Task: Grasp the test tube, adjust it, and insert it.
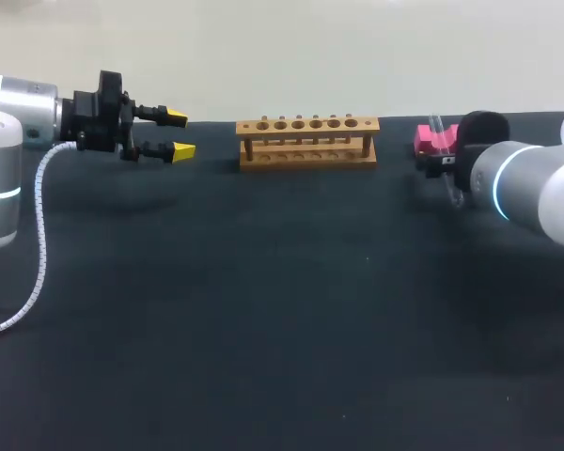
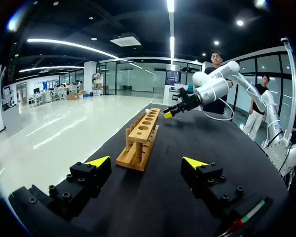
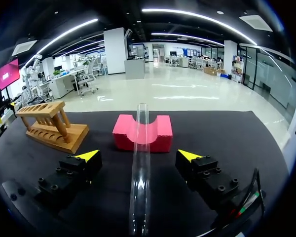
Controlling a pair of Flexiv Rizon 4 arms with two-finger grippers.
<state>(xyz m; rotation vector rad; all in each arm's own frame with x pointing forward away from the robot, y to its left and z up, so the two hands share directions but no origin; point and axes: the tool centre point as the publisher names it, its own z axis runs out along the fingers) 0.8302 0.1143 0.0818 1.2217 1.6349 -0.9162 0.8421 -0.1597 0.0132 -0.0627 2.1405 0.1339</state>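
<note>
Lying with its far end in the groove of a pink foam block [image 3: 142, 132], the glass test tube [image 3: 140, 168] runs straight back between the fingers of the right gripper [image 3: 138, 157]. Those fingers [image 3: 88, 156] are spread wide, one on each side of the tube, and neither yellow tip touches the glass, so the tube is not gripped. Where the tube's near end rests cannot be made out from the right wrist view.

In the head view the block [image 1: 430, 141] sits toward the right of the back of the dark tabletop [image 1: 282, 310], with the right arm [image 1: 536, 188] coming in from the right and covering most of its own gripper. The wooden test tube rack [image 1: 307, 141] stands upright at the back middle of the tabletop, beside the block but apart from it, with a row of round holes along its top board. No tube shows in any of the holes.

The left gripper [image 1: 174, 133] hangs above the tabletop, well apart from the rack on its other side, pointing toward it. Its fingers are released and hold nothing. In the left wrist view the rack [image 2: 139, 138] stands end-on ahead of the left gripper [image 2: 147, 163], and the right arm [image 2: 209, 89] shows beyond the rack's far end.
</note>
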